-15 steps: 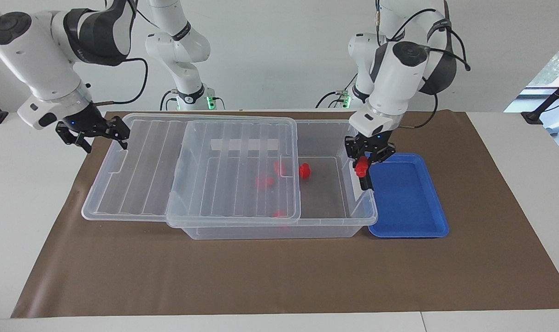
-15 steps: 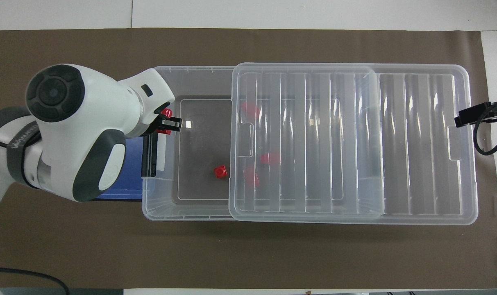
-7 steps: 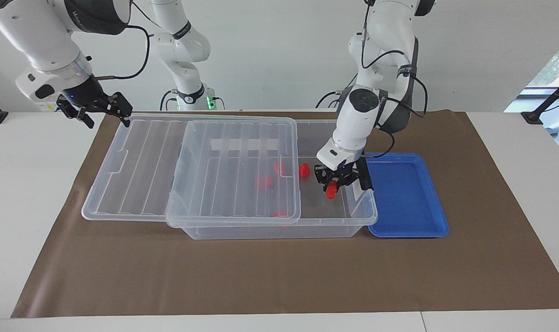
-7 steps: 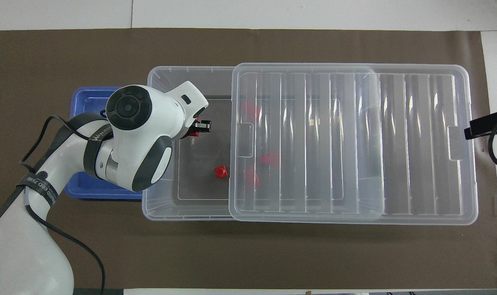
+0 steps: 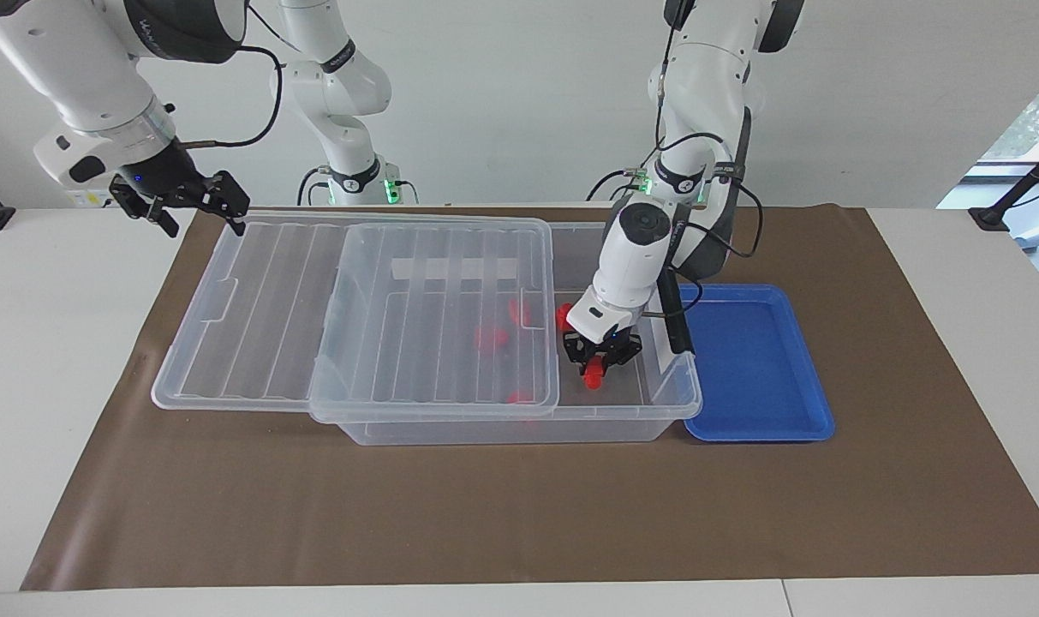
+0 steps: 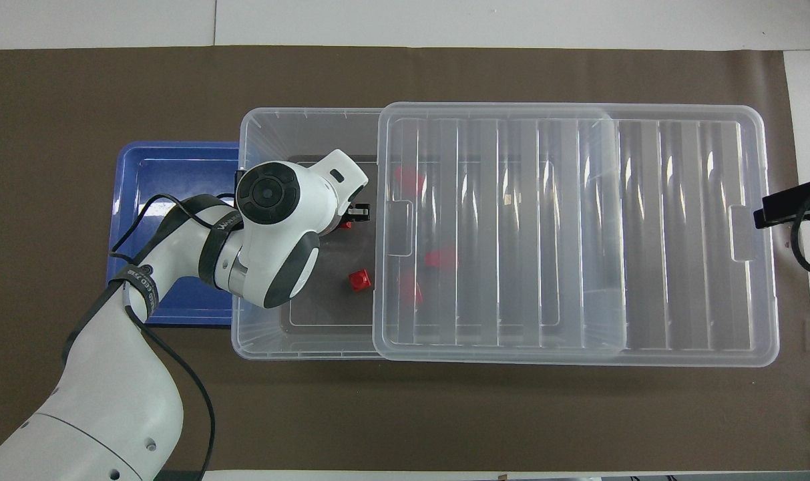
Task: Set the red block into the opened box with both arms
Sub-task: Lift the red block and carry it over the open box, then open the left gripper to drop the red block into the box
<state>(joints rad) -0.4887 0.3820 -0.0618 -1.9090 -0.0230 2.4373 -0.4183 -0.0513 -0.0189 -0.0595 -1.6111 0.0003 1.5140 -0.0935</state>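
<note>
We see the left gripper (image 5: 597,367) down inside the open end of the box (image 5: 519,424), its jaws clamped on the red block (image 5: 594,374) above the floor. The lid (image 5: 356,317) sits slid toward the right arm's end. The right gripper (image 5: 195,204) hangs just past the lid's far end, jaws wide, holding nothing.

White table (image 5: 48,360) with a big brown mat (image 5: 519,514) covering most of it. On the mat: the clear box (image 5: 519,428) near the middle, and a blue tray (image 5: 759,428) touching it at 3 o'clock in the facing view.
</note>
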